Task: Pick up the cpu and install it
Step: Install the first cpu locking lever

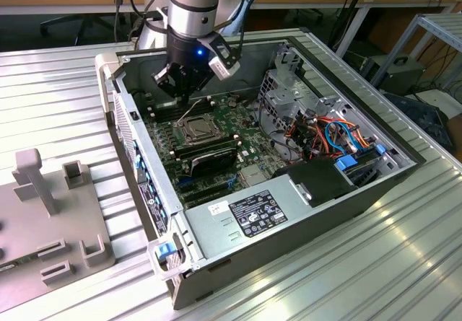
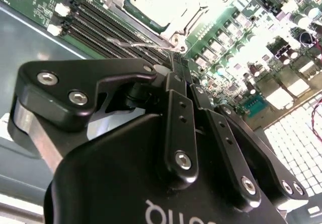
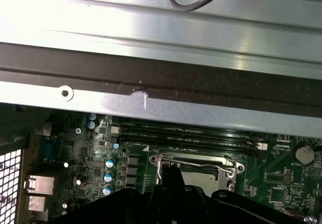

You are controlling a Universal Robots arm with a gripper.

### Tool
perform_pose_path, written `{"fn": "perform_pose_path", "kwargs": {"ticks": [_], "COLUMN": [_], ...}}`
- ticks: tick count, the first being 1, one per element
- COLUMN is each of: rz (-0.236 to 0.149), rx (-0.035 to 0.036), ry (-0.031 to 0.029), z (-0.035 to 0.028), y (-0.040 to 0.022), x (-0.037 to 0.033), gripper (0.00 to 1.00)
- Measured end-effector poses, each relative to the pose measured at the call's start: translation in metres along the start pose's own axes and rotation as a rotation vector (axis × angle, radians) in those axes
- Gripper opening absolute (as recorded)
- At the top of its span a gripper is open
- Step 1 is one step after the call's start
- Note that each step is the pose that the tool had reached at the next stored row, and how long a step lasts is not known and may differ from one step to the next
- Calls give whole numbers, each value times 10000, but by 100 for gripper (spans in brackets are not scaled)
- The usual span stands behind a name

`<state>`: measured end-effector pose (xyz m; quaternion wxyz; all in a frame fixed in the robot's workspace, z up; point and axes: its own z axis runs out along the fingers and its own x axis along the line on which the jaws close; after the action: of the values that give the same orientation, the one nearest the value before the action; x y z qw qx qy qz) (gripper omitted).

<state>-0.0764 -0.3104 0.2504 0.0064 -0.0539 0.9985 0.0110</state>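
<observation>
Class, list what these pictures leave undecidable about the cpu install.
- The cpu: its near part is hidden by the gripper in the first wrist view.
- The cpu's top is washed out by glare in the second wrist view.
- Socket frame: too small in the exterior view to tell latched or not.

Ribbed metal table – open computer case, grey fixture
</observation>
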Motion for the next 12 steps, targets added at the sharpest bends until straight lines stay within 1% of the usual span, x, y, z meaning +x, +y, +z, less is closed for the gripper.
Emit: {"fn": "perform_pose_path", "kwargs": {"ticks": [1, 2, 3, 4, 8, 9, 11, 12], "rz": [3, 4, 5, 6, 15, 16, 18, 19], "rx": [-274, -386, -467, -498, -503, -507, -514, -517], "ry": [-30, -41, -49, -56, -54, -55, -55, -56], "z": [1, 2, 4, 15, 68, 87, 101, 111], "y": [0, 0, -1, -2, -7, -10, -13, -17], "x": [0, 0, 0, -3, -29, -49, -76, -107], "gripper": [11, 11, 11, 11, 11, 11, 11, 11]}}
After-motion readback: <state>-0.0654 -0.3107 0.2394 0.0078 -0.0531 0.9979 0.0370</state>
